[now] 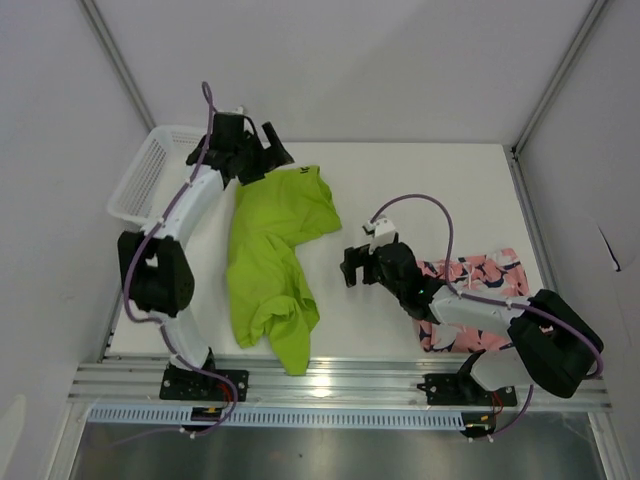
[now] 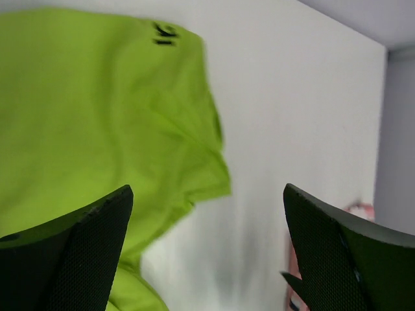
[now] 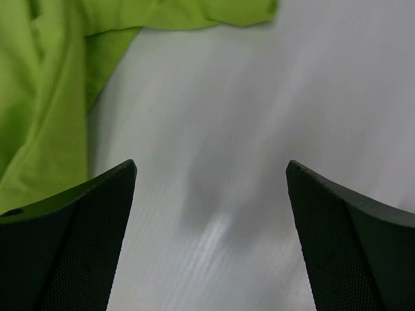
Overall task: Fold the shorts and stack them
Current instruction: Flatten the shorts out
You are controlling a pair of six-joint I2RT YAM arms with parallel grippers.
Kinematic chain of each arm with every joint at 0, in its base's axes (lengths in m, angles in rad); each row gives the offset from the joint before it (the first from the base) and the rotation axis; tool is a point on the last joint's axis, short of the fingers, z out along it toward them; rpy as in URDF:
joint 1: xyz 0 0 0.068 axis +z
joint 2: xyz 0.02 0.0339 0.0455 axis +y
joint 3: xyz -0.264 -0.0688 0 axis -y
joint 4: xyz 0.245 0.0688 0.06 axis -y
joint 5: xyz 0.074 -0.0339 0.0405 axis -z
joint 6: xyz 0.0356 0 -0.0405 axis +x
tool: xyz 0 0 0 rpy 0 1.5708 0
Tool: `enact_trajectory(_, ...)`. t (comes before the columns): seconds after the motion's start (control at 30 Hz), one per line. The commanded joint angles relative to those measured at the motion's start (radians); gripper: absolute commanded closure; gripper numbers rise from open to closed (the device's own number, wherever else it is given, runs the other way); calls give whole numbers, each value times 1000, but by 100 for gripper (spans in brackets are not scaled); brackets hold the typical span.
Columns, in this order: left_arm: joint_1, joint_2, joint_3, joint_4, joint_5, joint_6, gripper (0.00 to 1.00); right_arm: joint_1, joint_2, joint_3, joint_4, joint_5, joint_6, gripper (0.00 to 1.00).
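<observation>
The left gripper (image 1: 252,150) has its two fingers wide apart and holds nothing. It hangs high above the far end of the lime green shorts (image 1: 268,250). The right gripper (image 1: 356,266) is wide apart too, with nothing in it. It sits over bare table (image 1: 430,190), near the right side of the green shorts, between them and the pink shark-print shorts (image 1: 485,272).

The green shorts lie long and crumpled, with the small dark logo (image 1: 306,172) at their far end and the cloth bunched up at the near end. The pink shorts lie well to the right of the green ones, partly under the right arm. A white mesh basket (image 1: 145,180) stands to the far left of the green shorts.

I think the step in hand is folding the green shorts, and it is not done yet. Next, each gripper needs to go down to an edge of the green cloth, pinch it, and lay it over flat.
</observation>
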Motion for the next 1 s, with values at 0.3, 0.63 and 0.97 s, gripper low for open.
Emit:
enact_trajectory(0.3, -149, -739, -566, -5, -91, -9, 1, 153, 38, 66, 100, -396, -180, 12)
enact_trajectory(0.63, -152, -1018, -772, -154, -137, 26, 1, 241, 160, 158, 29, -381, -237, 27)
enact_trajectory(0.97, -157, -1058, -894, -200, -40, 98, 1, 228, 181, 199, 3, -161, -176, 100)
